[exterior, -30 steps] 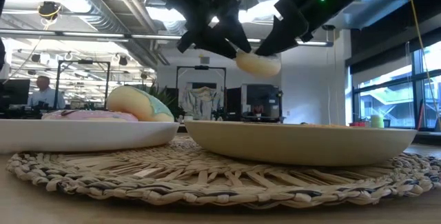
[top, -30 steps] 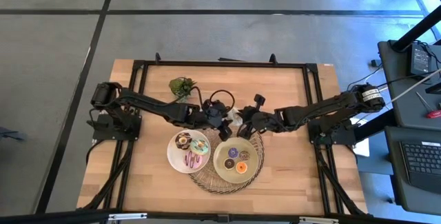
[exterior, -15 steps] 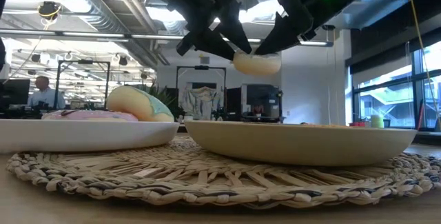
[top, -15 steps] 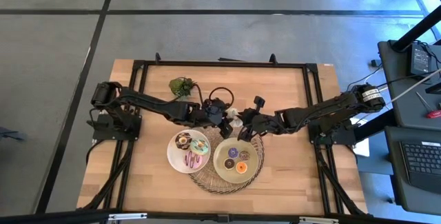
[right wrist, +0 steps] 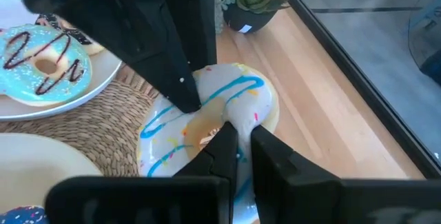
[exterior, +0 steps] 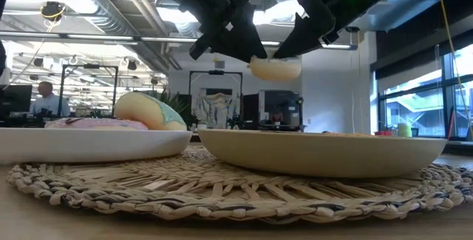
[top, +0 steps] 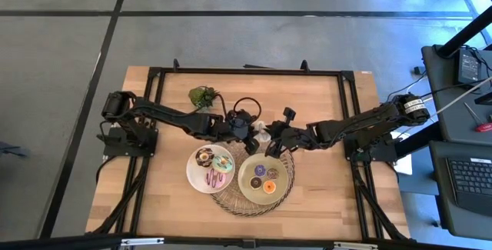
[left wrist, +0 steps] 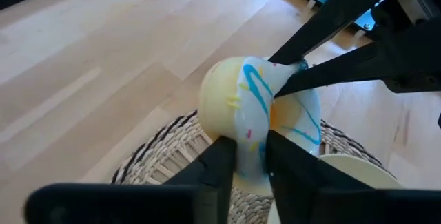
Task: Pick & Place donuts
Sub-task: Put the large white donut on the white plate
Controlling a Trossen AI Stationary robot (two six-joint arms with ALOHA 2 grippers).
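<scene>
Woven mat (top: 231, 201) as landmark. My left gripper (left wrist: 249, 156) is clamped on one side of a donut (left wrist: 258, 114), held in the air above the mat's far edge. Donut: cream ring, white icing, blue drizzle, small coloured sprinkles. My right gripper (right wrist: 240, 146) pinches the opposite side of the same ring, fingers closed through its hole.

Overhead looks straight down, low sits level, wrists close in; all share the woven mat (top: 286, 165).
</scene>
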